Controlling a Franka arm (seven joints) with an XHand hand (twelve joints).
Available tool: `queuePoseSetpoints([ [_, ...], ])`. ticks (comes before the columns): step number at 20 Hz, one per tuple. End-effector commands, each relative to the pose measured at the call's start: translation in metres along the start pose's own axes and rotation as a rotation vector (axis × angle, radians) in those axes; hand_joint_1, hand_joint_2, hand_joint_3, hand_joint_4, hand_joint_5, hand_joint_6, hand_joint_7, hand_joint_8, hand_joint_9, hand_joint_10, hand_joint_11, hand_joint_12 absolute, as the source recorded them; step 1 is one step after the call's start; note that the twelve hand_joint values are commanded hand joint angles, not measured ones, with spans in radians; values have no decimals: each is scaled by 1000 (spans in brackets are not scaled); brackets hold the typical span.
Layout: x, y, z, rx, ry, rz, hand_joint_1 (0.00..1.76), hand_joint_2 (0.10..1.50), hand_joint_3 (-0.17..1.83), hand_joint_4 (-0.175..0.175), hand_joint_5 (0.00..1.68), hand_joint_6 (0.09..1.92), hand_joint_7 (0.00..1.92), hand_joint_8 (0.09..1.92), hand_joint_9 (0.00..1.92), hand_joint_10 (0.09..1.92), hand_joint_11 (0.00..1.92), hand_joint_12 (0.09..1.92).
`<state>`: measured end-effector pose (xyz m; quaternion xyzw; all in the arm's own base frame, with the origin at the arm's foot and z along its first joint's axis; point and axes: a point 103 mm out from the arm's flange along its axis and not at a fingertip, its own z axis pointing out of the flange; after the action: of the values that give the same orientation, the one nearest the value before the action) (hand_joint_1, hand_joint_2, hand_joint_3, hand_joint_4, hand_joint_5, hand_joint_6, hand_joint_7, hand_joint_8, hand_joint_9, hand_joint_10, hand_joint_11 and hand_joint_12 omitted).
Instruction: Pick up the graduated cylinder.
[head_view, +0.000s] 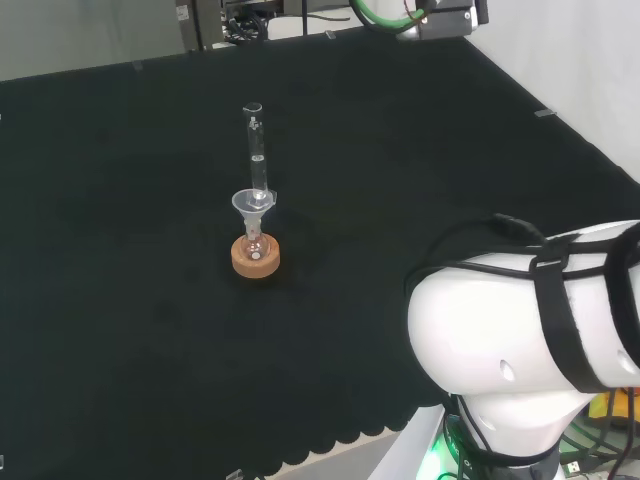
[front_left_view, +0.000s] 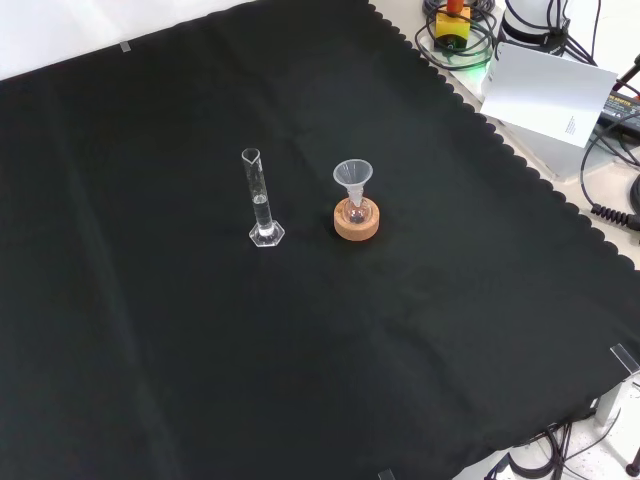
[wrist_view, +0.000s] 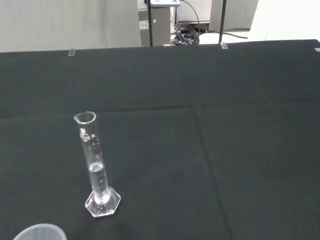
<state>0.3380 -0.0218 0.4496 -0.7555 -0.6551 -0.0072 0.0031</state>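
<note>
Arm link (head_view: 530, 330): smooth white rounded shell wrapped with black straps and cables, nearest the camera in the head view, above the bench's near scalloped edge.
Hand: empty, high above the table and pointing down; whether it is open or closed cannot be told from these views.
Cork ring (head_view: 255, 257): round, tan, matte stand near the middle of the black cloth (head_view: 120, 250), well away from every edge.
Flask (front_left_view: 356, 212): small clear glass bulb seated in the cork ring, with a pinkish tint inside.
Funnel (front_left_view: 352, 175): clear cone, wide mouth up, its stem down in the flask's neck.
Graduated cylinder (front_left_view: 259, 196): tall, narrow clear tube with a pouring lip and printed marks, upright on a hexagonal clear foot; just beyond the cork ring in the head view, to its left and apart from it in the front view, untouched.
Cylinder contents: clear liquid fills roughly its lower part, seen in the wrist view (wrist_view: 96, 167).
Cloth: black, matte, faintly creased, scalloped along one edge.
</note>
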Motion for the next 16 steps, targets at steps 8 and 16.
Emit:
queuePoseSetpoints([
  [8, -52, 94, 109, -19, 148, -100, 233, 1126, 272, 13, 331, 87, 149, 499, 328, 596, 94, 1375],
  [16, -44, 128, 178, 9, 227, -166, 325, 1075, 257, 8, 351, 87, 221, 534, 384, 604, 133, 1378],
])
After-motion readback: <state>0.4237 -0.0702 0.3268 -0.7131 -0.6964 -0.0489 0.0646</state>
